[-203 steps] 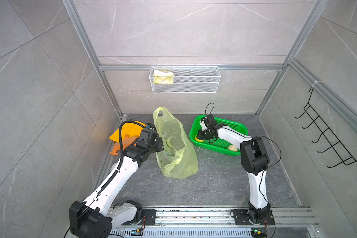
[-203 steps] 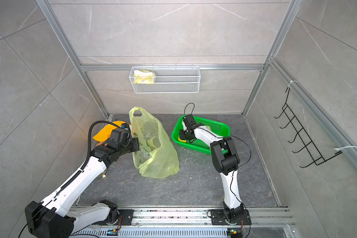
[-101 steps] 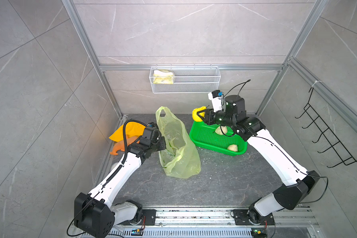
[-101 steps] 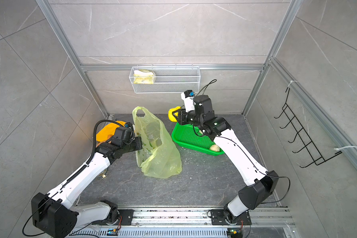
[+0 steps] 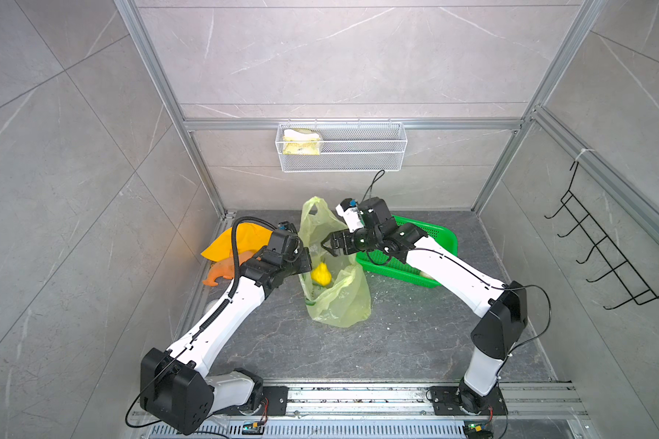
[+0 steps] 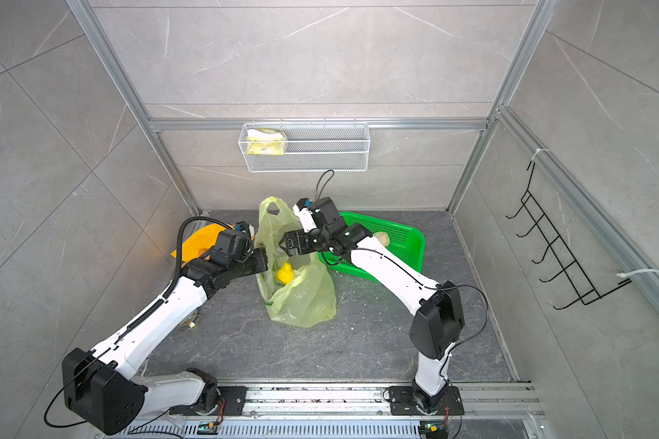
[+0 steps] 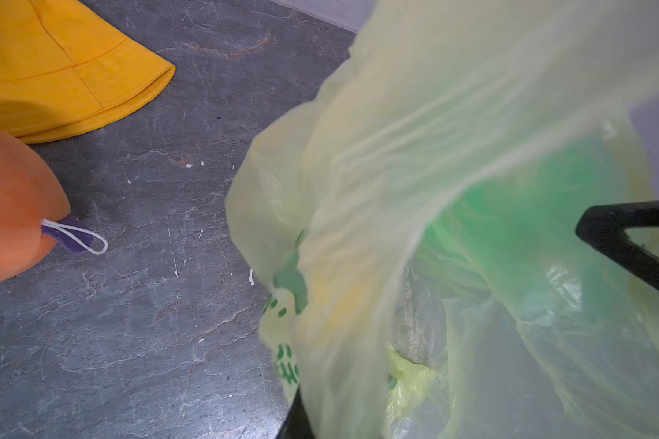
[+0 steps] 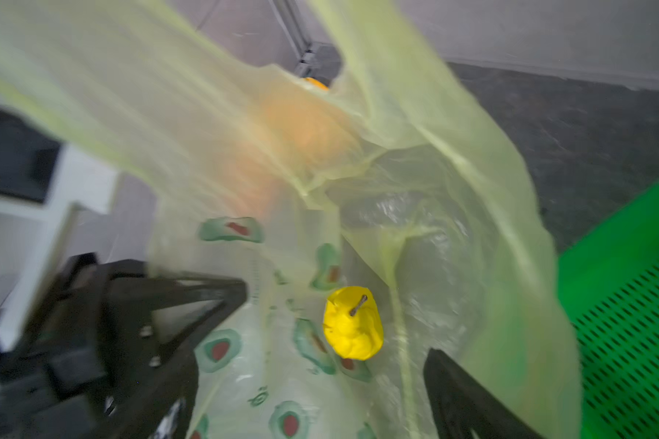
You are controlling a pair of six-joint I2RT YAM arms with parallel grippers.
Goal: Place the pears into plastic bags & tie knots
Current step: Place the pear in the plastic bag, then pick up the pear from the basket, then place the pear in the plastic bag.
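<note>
The yellow-green plastic bag (image 5: 335, 300) stands open on the floor, one handle loop (image 5: 312, 207) upright and free; no knots are in view. My left gripper (image 5: 306, 263) is shut on the bag's near rim, and plastic drapes over its dark finger (image 7: 294, 416). My right gripper (image 5: 326, 246) hangs open over the bag's mouth, empty. A yellow pear (image 8: 352, 323) with a dark stem lies inside the bag, below the open jaws, also seen in both top views (image 6: 284, 274). A cream pear (image 6: 382, 238) rests in the green basket (image 5: 440, 235).
An orange-yellow cloth (image 5: 240, 235) and an orange toy (image 5: 225, 270) lie left of the bag, behind my left arm. A white wire basket (image 5: 362, 156) hangs on the back wall. A black hook rack (image 5: 605, 262) is on the right wall.
My right arm swung from the green basket to above the bag with the yellow pear, then opened; the pear now lies inside the bag. The left gripper kept hold of the rim.
</note>
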